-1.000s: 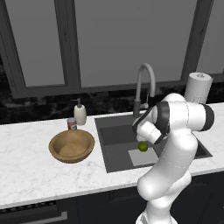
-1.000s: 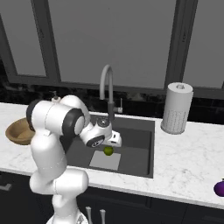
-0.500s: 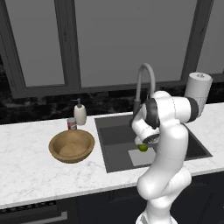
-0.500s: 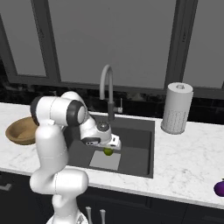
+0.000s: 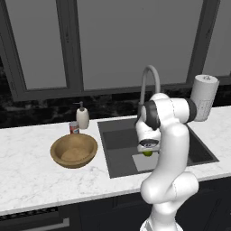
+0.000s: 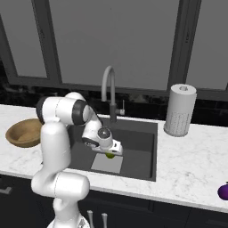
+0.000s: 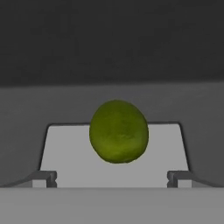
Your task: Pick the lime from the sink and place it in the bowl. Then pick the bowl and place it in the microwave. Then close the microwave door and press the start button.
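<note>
Jaws of the gripper (image 7: 112, 177) stand released, spread wide with one tip at each lower corner of the hand view, and grasp nothing. Between them, a little beyond the tips, lies the lime (image 7: 118, 131), yellow-green and slightly oval, resting on the pale square patch (image 7: 65, 151) at the bottom of the sink (image 7: 26, 113). No tip touches the fruit in that view.

From the left base view the gripper (image 5: 148, 145) hangs low inside the sink (image 5: 117, 149), pointing down, with the lime (image 5: 147, 154) showing just under it on the pale patch. From the right base view the gripper (image 6: 114, 149) sits over the same spot, the lime (image 6: 109, 155) peeping out beneath it, near the front half of the sink (image 6: 142, 147). The curved faucet (image 6: 109, 91) rises behind the basin.

On the white marble worktop (image 5: 31, 176), left of the sink, stands the wooden bowl (image 5: 74, 150), upright and well apart from the lime. Just behind the bowl are a small can (image 5: 74, 127) and a soap dispenser (image 5: 82, 117). A roll of paper towels (image 6: 180, 109) stands upright on the worktop right of the basin, and a dark purple object (image 6: 223, 191) lies near the far right edge; what it is cannot be told.
</note>
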{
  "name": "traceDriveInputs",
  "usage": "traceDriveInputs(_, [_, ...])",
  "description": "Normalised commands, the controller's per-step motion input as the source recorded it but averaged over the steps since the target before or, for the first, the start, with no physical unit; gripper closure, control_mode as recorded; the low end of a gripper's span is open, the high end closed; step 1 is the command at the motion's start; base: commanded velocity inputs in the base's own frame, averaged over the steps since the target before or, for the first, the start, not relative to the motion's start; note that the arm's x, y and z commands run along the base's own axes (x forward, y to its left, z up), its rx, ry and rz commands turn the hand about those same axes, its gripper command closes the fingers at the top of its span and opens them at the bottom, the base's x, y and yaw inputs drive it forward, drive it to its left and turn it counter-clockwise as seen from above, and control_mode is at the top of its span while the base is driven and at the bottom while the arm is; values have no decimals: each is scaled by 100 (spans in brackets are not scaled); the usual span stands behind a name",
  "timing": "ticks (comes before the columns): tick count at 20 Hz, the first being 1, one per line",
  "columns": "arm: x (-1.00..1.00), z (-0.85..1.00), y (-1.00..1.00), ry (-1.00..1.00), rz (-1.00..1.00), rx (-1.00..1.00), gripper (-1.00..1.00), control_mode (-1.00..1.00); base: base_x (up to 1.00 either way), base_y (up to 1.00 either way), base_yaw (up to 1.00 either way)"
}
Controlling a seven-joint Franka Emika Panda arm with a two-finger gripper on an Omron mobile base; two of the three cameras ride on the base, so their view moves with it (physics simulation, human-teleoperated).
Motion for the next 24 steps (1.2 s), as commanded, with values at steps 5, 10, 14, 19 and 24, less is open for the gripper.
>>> traceDriveInputs(5, [18, -8, 0, 0, 0, 0, -100, -100, 0, 0, 0])
traceDriveInputs(10, [19, -2, 0, 0, 0, 0, -100, -100, 0, 0, 0])
traceDriveInputs(14, [22, -2, 0, 3, 0, 0, -100, -100, 0, 0, 0])
traceDriveInputs(19, [21, -1, 0, 1, 0, 0, -100, -100, 0, 0, 0])
traceDriveInputs(24, [22, 0, 0, 0, 0, 1, -100, -100, 0, 0, 0])
